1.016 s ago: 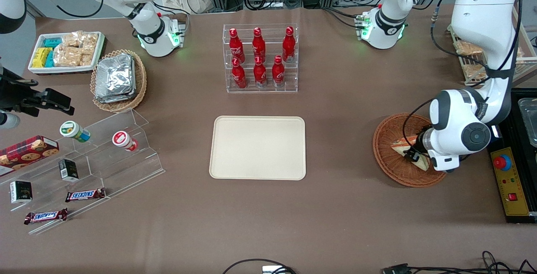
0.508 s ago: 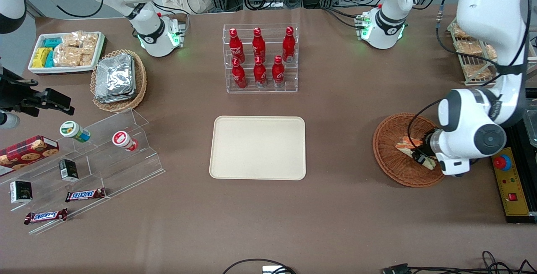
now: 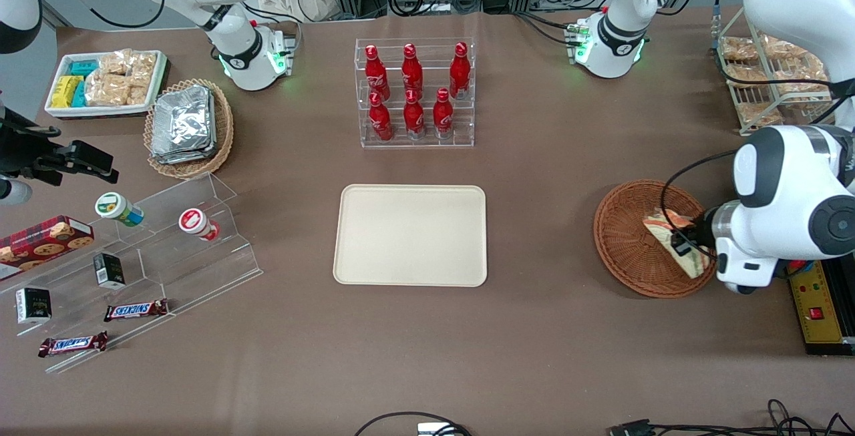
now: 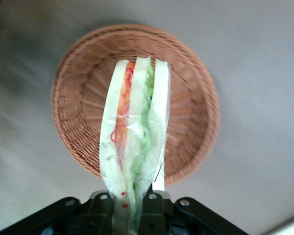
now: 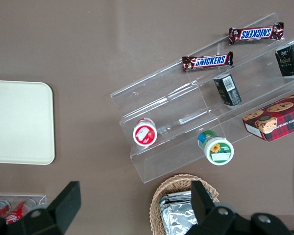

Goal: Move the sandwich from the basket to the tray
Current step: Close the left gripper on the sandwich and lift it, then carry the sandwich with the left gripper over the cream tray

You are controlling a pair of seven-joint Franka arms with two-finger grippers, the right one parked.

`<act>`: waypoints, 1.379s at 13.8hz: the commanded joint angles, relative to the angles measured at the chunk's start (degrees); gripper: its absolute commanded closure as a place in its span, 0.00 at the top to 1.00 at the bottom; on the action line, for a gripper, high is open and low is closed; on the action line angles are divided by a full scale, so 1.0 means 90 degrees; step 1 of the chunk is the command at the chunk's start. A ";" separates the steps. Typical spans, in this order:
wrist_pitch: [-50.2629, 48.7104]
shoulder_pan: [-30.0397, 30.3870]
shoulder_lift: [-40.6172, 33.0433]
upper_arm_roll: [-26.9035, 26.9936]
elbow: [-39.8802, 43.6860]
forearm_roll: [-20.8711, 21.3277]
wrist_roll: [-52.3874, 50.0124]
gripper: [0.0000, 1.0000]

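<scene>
Gripper [image 3: 682,246] at right of front frame is clamping the sandwich [image 3: 674,239], holding it lifted above the basket [image 3: 624,249]. In wrist cam the sandwich [image 4: 134,147] is hanging clear over the basket [image 4: 191,103]. Tray [image 3: 411,276] is sitting bare at frame center, well apart.

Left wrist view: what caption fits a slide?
Gripper holds the wrapped sandwich lifted above the wicker basket.

We see a brown surface [image 3: 534,329] carrying the tray [image 3: 410,235] at its middle, the basket [image 3: 634,239] toward the working arm's end, a clear bottle rack [image 3: 414,92], and a tiered acrylic stand [image 3: 143,269] toward the parked arm's end. The end effector [image 3: 682,247] hangs above the basket.
</scene>
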 commanded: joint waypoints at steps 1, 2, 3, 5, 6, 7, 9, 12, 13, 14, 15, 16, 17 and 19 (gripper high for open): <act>-0.0194 -0.0213 0.0255 -0.0927 0.0374 0.0055 0.0073 0.00; -0.0184 -0.0350 0.0412 -0.1182 0.0588 0.0075 0.0083 0.00; -0.0165 -0.0602 0.0616 -0.1262 0.0861 0.0075 0.0064 0.00; -0.0126 -0.1100 0.1026 -0.1282 0.1389 0.0056 0.0102 0.00; 0.0068 -0.1480 0.1328 -0.1273 0.1633 0.0056 -0.0023 0.00; 0.0283 -0.1745 0.1554 -0.1253 0.1761 0.0056 -0.0169 0.00; 0.0896 -0.2077 0.1945 -0.1263 0.1753 0.0007 -0.0530 0.00; 0.1388 -0.2411 0.2336 -0.1263 0.1520 0.0055 -0.0513 0.00; 0.1620 -0.2479 0.2405 -0.1263 0.1441 0.0066 -0.0522 0.00; 0.1816 -0.2490 0.2425 -0.1263 0.1353 0.0075 -0.0551 0.00; 0.1866 -0.2538 0.2425 -0.1263 0.1197 0.0104 -0.0542 0.00; 0.1867 -0.2568 0.2425 -0.1263 0.1167 0.0114 -0.0542 0.06; 0.1867 -0.2548 0.2415 -0.1263 0.1167 0.0095 -0.0523 0.46; 0.1867 -0.2558 0.2415 -0.1253 0.1167 0.0105 -0.0502 1.00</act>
